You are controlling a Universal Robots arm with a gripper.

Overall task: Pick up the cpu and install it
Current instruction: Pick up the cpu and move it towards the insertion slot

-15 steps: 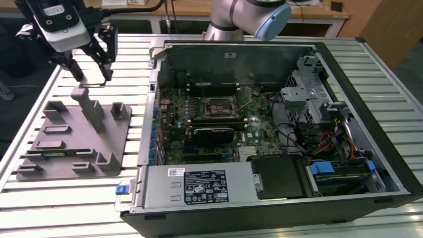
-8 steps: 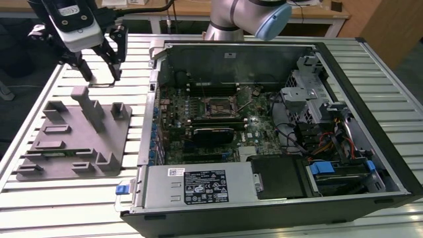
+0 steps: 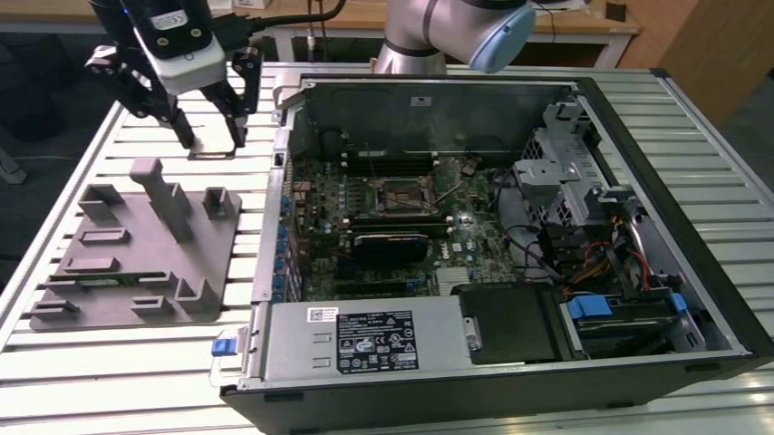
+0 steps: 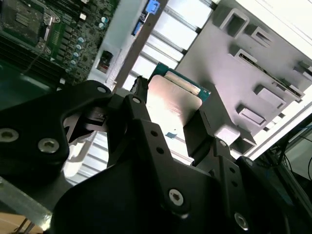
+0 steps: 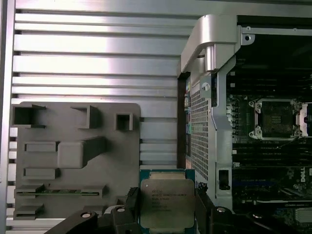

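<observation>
Pinching the cpu (image 5: 167,204) by two opposite edges between the black fingers (image 4: 200,131) of the gripper (image 5: 167,197), silver top turned toward the camera in both wrist views, thin green rim showing round it

Hanging in the air at ten o'clock in the exterior view, fingertips pointing down, white body above them tilted a little toward the exterior view's left

Held clear above the slatted metal table (image 3: 121,362), touching nothing but the two fingers

Seen at a slant in the exterior view, a broad pale patch between the fingertips; near edge cut off by the frame in the first wrist view and partly covered by black linkage in the second wrist view

Printed with several lines of small dark text on the silver top, too fine to make out

At seven o'clock from the gripper in the exterior view, lying flat on the table: a grey tray (image 3: 121,272) with upright posts and slots

At four o'clock from the gripper, well apart from the cpu: an open computer case (image 3: 701,272) with a green motherboard (image 3: 314,263) and a square socket (image 3: 400,193) near its middle

At six o'clock of the case: a metal box with a white label (image 3: 375,340) in black print

At twelve o'clock, beyond the case: the silver arm (image 3: 436,32) with a blue cap, cut off by the frame
</observation>
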